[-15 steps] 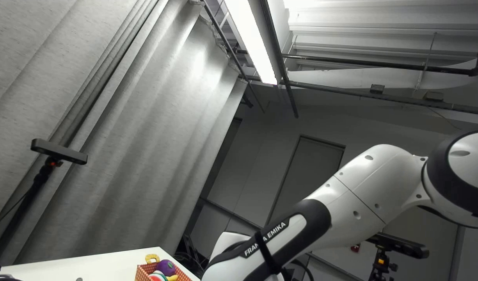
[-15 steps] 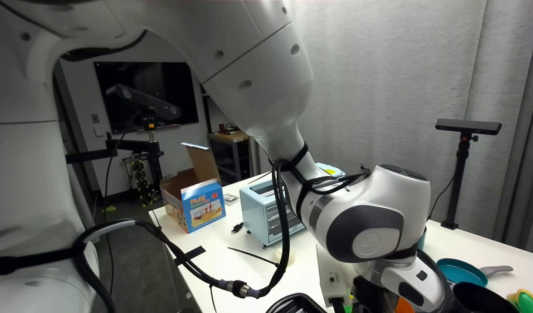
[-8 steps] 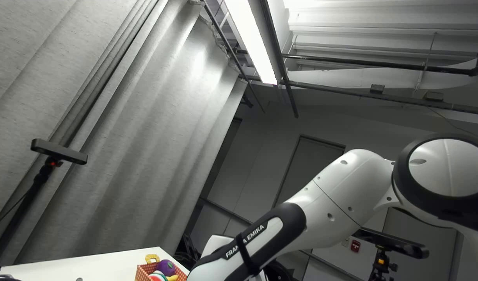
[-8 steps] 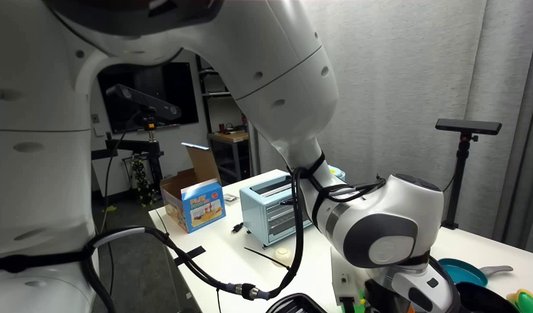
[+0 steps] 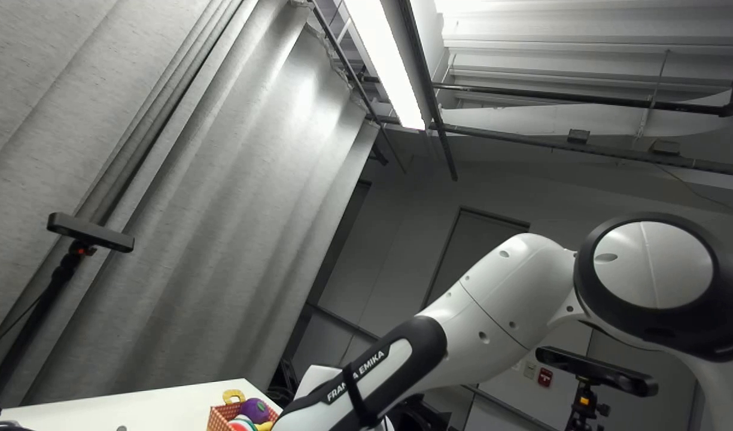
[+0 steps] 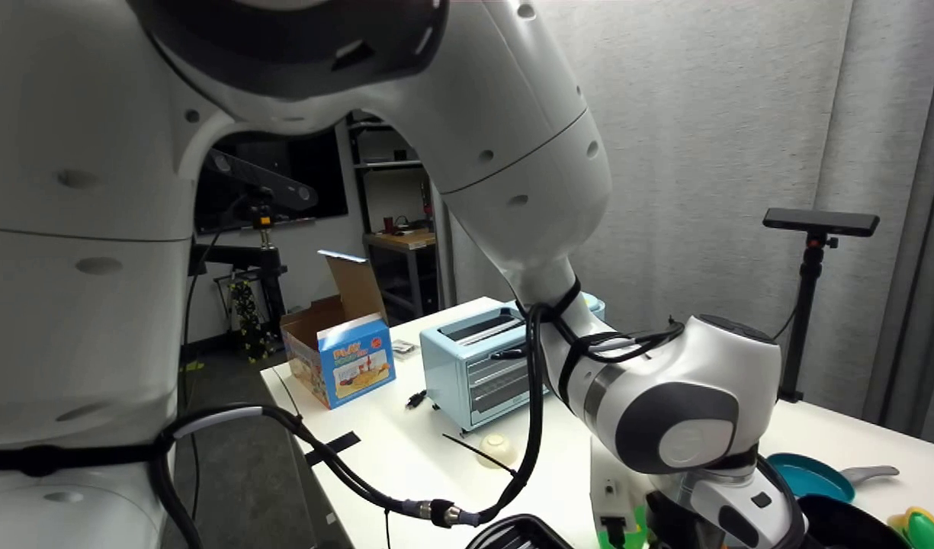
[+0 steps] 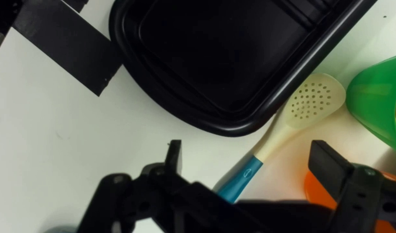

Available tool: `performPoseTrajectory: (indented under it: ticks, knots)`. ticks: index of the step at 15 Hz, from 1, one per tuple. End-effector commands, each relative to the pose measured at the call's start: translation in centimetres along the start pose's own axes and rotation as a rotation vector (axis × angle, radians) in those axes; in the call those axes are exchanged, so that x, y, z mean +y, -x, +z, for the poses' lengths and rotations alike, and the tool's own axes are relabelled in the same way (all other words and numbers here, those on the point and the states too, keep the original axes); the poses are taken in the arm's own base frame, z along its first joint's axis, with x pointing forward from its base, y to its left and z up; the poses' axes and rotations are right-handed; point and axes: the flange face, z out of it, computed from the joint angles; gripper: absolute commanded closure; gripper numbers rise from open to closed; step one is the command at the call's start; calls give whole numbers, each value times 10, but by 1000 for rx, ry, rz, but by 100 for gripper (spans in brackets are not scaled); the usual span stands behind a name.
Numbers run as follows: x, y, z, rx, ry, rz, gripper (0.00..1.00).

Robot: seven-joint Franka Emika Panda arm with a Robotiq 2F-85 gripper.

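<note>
My gripper (image 7: 246, 142) is open in the wrist view, with its fingers wide apart and nothing held. Below it on the white table lies a slotted spoon (image 7: 307, 100) with a cream perforated head and a blue handle (image 7: 240, 179). The handle shows between the fingers, and its lower end is hidden behind the gripper. A black tray (image 7: 223, 58) lies beside the spoon. A green cup (image 7: 372, 97) holding something yellow is near the spoon's head. An orange object (image 7: 317, 187) is partly hidden behind the right finger. In an exterior view the fingertips are out of frame below the hand (image 6: 741, 507).
In an exterior view, a blue toaster oven (image 6: 451, 381), an open cardboard box (image 6: 356, 366), a cream bowl (image 6: 497, 450), a teal pan (image 6: 806, 476) and a black pan (image 6: 840, 522) stand on the table. A basket of toy food (image 5: 219, 413) shows in an exterior view. Cables (image 6: 337, 473) hang from the arm.
The arm has swung sideways, rightward in one exterior view and leftward in another, and sunk slightly. More of the toaster oven and the cream bowl now shows. The objects on the table have not moved.
</note>
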Motion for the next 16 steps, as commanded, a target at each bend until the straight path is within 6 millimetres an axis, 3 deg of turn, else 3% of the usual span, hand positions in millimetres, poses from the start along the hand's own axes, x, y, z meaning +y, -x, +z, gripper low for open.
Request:
performPoseTrajectory:
  ticks: [1, 3, 4, 10, 13, 16]
  knots:
    - [-8, -7, 3, 19, -13, 46, 0]
    - [-9, -8, 3, 21, -15, 60, 0]
    - [18, -21, 6, 19, -13, 71, 0]
    - [69, -53, 10, 19, -3, 148, 0]
    - [76, -59, 11, 20, -2, 160, 0]
    - [65, -53, 14, 19, -1, 150, 0]
